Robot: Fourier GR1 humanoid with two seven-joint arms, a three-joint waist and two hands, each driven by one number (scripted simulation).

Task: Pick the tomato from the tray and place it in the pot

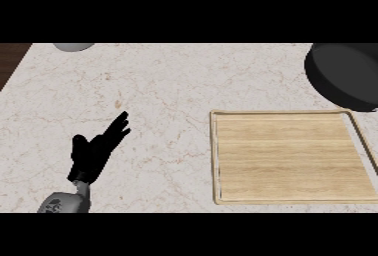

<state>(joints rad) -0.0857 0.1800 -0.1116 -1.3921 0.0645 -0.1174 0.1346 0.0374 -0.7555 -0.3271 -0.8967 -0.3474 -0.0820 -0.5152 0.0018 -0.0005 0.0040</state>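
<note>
One hand (94,152) shows in the head view, the robot's left, black and glossless, at the lower left over the counter (162,85). Its fingers are straight and spread a little, pointing up and to the right, with the thumb standing apart on the left side; it holds nothing. A short stretch of grey forearm (63,204) runs from it to the lower edge.

The counter is pale marble, off-white with thin reddish-brown veins scattered over it. At the upper left corner a strip of dark brown wood (11,60) borders the stone.

To the right lies the tray (291,155), a rectangle of light wood with fine horizontal grain, a raised lip all round and rounded corners; its right rim runs slightly aslant. Its flat bed is bare wood.

Beyond the tray's upper right corner sits the pot (345,75), round, dark grey to black, with a smooth matt wall and a thick rim; the picture's right edge cuts it off, and its lower rim comes close to the tray's far corner.

At the top edge, left, part of a pale grey rounded object (72,47) shows; what it is cannot be told.

The tomato cannot be seen anywhere, so its look and place cannot be told.
</note>
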